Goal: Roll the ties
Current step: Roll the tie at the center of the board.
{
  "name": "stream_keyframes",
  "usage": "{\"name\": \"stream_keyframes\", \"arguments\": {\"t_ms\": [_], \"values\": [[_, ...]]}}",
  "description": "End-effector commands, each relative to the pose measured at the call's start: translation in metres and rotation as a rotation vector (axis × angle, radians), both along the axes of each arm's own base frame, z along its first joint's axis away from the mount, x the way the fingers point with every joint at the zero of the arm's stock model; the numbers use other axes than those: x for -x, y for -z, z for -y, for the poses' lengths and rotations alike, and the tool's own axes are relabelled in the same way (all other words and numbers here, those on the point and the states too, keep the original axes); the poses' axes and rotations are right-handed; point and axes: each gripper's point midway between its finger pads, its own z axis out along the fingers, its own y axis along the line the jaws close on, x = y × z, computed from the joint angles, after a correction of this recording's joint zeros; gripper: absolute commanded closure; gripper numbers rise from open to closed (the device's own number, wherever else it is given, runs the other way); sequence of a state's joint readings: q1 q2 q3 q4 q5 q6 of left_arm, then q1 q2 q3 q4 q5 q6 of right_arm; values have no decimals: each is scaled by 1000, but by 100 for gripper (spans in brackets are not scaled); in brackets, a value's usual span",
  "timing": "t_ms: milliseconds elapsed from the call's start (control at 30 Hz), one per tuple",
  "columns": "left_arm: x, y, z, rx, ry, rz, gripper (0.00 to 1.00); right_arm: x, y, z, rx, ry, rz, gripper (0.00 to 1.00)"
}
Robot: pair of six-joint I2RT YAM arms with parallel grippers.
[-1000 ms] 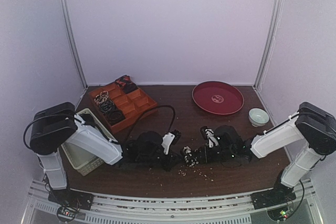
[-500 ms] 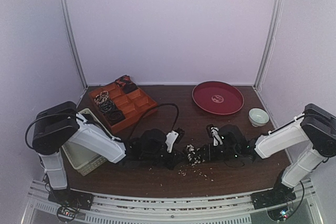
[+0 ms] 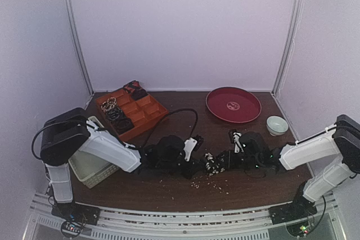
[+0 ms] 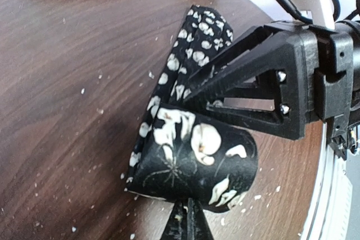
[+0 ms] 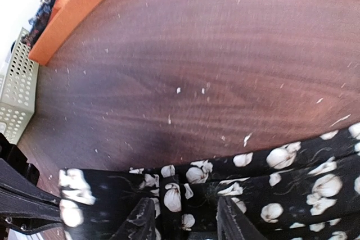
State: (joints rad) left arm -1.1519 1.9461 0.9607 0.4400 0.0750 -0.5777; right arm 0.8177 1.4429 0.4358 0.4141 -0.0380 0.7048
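Observation:
A black tie with white flowers (image 4: 194, 158) lies near the table's front, wound at one end into a fist-sized coil; its tail (image 4: 202, 32) runs away flat on the wood. My left gripper (image 4: 186, 223) has its fingers pressed together at the coil's lower edge. My right gripper (image 5: 185, 209) straddles the tie's flat strip (image 5: 292, 178) beside the coil, with fabric between its fingers. From above, the coil (image 3: 212, 164) sits between the left gripper (image 3: 197, 165) and the right gripper (image 3: 224, 161). Rolled ties (image 3: 115, 113) sit in the orange tray (image 3: 147, 117), and a reddish one (image 3: 135, 88) at its far end.
A white slatted basket (image 3: 93, 168) stands at the front left beside the left arm. A red plate (image 3: 233, 105) and a small pale bowl (image 3: 276, 124) are at the back right. White crumbs (image 3: 211, 184) dot the wood near the grippers.
Both grippers and the tie coil between them have shifted to the right and slightly away from the front edge. The grips look unchanged.

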Motion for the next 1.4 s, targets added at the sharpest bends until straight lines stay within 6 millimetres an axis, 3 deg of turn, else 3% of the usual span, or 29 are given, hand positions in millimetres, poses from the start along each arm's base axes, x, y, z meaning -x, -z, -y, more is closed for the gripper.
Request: {"name": "stream_keyframes", "arguments": {"t_ms": [0,267,467,567,833,1000,1100,1367], "values": [[-5,-8,12,25,27,31,100,-4,-6,15,32,53,28,56],[-11,-11,24,25,46,50,99,-7,-30,21,22,71,65,42],[-15,-14,34,33,63,60,99,-3,-48,12,5,4,82,35],[-17,-14,38,33,65,62,99,2,-48,5,17,-62,76,34],[-21,-17,46,39,76,72,99,4,-37,0,90,-139,55,37],[-22,-17,47,45,68,64,99,1,-22,6,130,-134,34,49],[-25,-19,43,55,52,49,99,0,-12,14,135,-120,19,56],[-28,-32,18,57,-13,46,98,3,3,19,28,-112,-46,59]]}}
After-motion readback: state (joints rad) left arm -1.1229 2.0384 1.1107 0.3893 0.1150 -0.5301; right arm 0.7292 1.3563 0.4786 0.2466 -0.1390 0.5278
